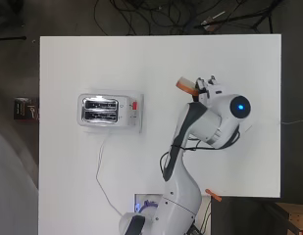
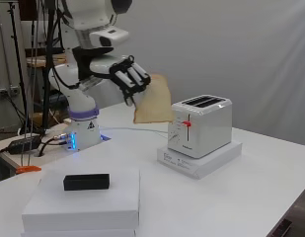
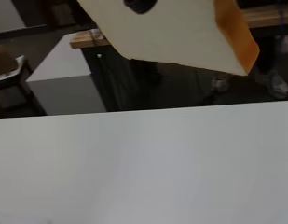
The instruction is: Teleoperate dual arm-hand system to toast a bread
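Side view: black block [image 2: 86, 181] on white box [image 2: 83, 200], lower left. Toaster [image 2: 200, 126] on white base [image 2: 201, 158], centre right of counter [image 2: 241, 197], slots empty. In front of it, upper centre, hand [image 2: 123, 76] raised above counter, fingers [image 2: 134, 75] clasping bread slice [image 2: 154, 100], hanging clear of toaster.

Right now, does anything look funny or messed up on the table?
Nothing is spilled or broken. The toaster stands upright on its white base, both slots empty. The only unusual sight is the bread slice held tilted in the air by the hand, beside the toaster.
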`<act>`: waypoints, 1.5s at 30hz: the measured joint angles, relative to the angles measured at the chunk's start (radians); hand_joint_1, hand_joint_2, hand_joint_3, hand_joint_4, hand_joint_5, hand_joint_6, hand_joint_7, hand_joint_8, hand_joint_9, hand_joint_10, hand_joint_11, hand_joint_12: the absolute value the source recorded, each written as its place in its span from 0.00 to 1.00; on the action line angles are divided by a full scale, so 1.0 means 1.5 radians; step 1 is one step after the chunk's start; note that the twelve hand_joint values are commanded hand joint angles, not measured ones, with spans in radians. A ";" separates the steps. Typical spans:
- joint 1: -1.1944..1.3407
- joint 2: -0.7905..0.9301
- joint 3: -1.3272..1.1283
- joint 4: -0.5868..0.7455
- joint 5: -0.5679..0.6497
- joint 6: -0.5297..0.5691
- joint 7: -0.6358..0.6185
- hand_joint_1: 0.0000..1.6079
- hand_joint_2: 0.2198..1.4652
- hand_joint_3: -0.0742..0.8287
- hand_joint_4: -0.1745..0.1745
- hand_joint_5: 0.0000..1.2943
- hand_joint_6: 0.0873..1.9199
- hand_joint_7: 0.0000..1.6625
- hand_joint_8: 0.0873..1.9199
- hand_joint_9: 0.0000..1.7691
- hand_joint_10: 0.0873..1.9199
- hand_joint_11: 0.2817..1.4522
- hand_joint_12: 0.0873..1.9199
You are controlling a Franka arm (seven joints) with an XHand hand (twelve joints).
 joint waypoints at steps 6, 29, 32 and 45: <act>0.048 0.010 0.251 0.012 0.032 0.043 0.003 0.76 0.77 0.08 0.00 0.53 0.65 0.62 0.52 0.80 0.00 0.36 0.17; -0.019 0.022 0.382 0.001 0.082 -0.059 0.081 0.76 0.80 0.08 0.00 0.51 0.64 0.58 0.62 0.77 0.09 0.29 0.42; -0.008 0.027 0.389 -0.003 0.097 -0.067 0.061 0.76 0.79 0.08 0.00 0.52 0.63 0.59 0.59 0.70 0.24 0.30 0.39; 0.001 0.009 0.392 -0.061 0.117 -0.066 0.013 0.76 0.78 0.08 0.00 0.51 0.65 0.61 0.55 0.74 0.16 0.33 0.32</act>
